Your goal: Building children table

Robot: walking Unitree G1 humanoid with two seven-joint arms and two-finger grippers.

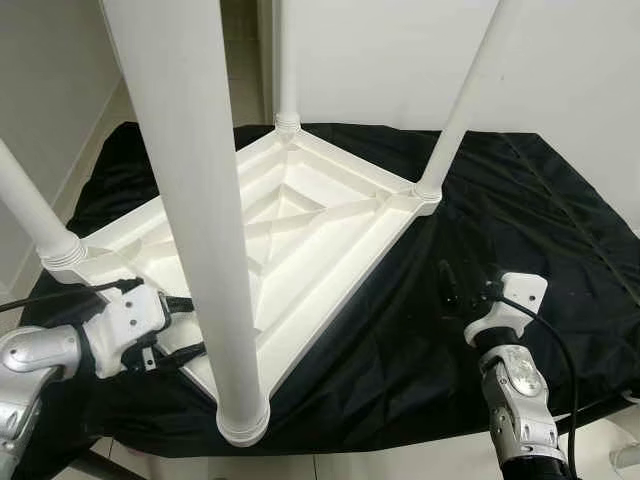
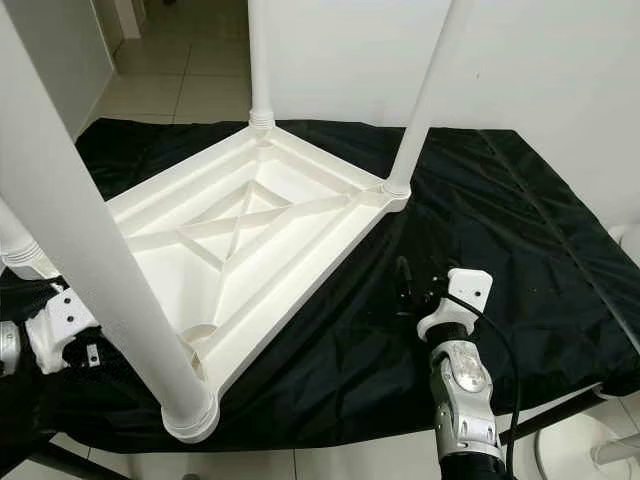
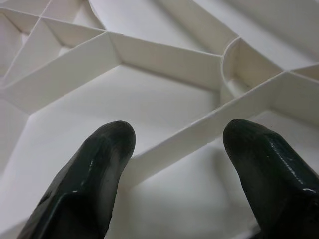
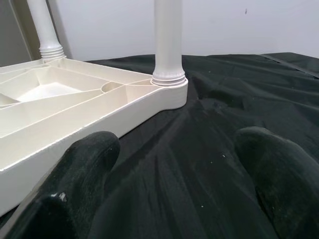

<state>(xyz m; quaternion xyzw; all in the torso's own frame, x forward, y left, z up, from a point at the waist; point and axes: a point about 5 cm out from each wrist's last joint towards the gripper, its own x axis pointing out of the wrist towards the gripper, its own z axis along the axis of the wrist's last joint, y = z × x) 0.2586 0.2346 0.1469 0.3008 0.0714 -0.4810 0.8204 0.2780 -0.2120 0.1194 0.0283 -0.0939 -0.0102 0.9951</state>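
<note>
A white plastic children's table lies upside down on a black cloth. Its four white legs stand upward in the corner sockets: the nearest leg, the left leg, the far leg and the right leg. My left gripper is at the table's near-left rim beside the nearest leg, open. In the left wrist view its fingers hover over the ribbed underside, holding nothing. My right gripper rests low over the cloth to the right of the table, open and empty, facing the right leg.
The cloth covers a low work surface whose front edge runs just before me. A white wall stands behind it. Tiled floor runs off at the far left. Bare cloth lies to the right of the table.
</note>
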